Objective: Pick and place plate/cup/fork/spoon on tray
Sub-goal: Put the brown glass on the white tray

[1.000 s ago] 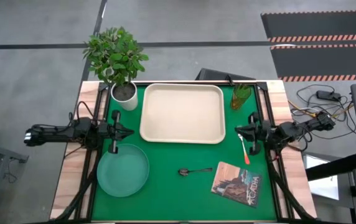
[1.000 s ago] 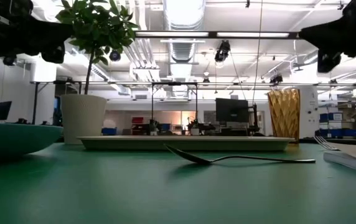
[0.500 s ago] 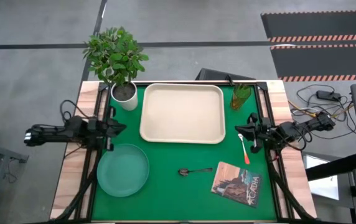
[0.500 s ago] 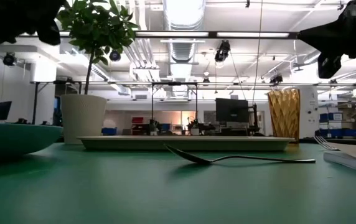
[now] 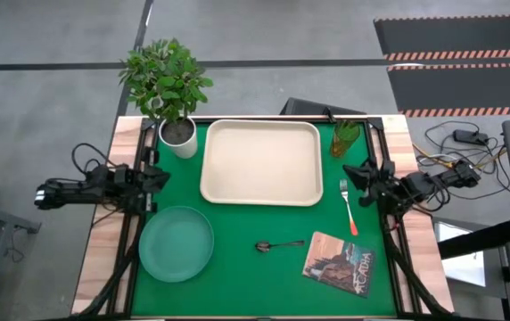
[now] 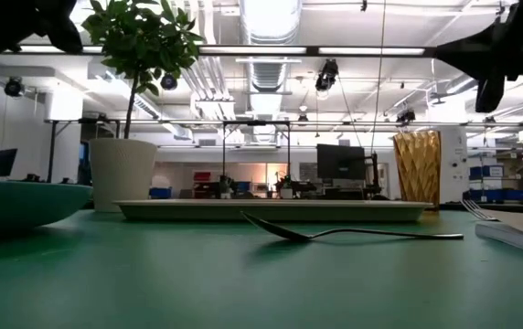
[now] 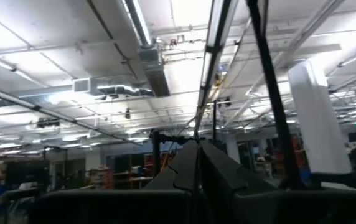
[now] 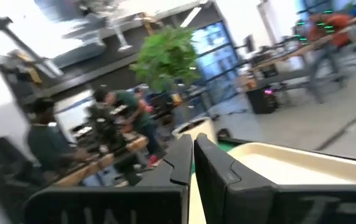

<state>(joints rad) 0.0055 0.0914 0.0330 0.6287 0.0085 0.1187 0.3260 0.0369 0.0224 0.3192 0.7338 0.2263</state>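
The cream tray (image 5: 259, 161) lies at the table's far middle. The teal plate (image 5: 176, 242) rests flat at the near left. The dark spoon (image 5: 279, 244) lies near the tray's near edge, and also shows in the low view (image 6: 353, 234). The orange-handled fork (image 5: 348, 208) lies right of the tray. The amber cup (image 5: 345, 136) stands at the far right. My left gripper (image 5: 160, 175) hovers by the left edge, shut and empty. My right gripper (image 5: 353, 171) hovers beyond the fork, shut and empty.
A potted plant (image 5: 169, 87) in a white pot (image 5: 178, 136) stands at the far left corner. A book (image 5: 340, 264) lies at the near right. People show in the room behind in the right wrist view (image 8: 119, 118).
My left gripper has drawn back from over the plate's far rim toward the table's left edge. My right gripper has gone from over the fork toward the far edge, so the whole fork shows. Nothing on the table has moved.
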